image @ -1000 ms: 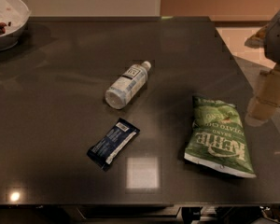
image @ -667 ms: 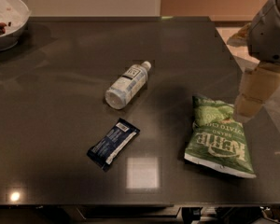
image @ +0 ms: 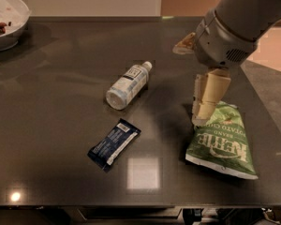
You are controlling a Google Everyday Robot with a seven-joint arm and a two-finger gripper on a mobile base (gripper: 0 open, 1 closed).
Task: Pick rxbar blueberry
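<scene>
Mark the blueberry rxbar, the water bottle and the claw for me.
rxbar blueberry (image: 114, 143): camera view, middle of the navy wrapper.
water bottle (image: 128, 85): camera view, label at mid-body.
claw (image: 200, 118): camera view, its lower end, over the chip bag's (image: 222, 144) top-left corner.

- A dark, glossy table (image: 56, 125) carried everything and showed a pale square glare near its front edge
- A clear plastic water bottle (image: 128, 85) lay on its side near the table's middle, white cap toward the far right, label facing up
- A green Kettle potato chip bag (image: 222, 144) lay flat at the right, well apart from the bottle; the gripper (image: 200, 117) hung at the bag's upper left corner
- A white bowl (image: 9, 18) sat at the far left corner, with dark reddish bits inside
</scene>
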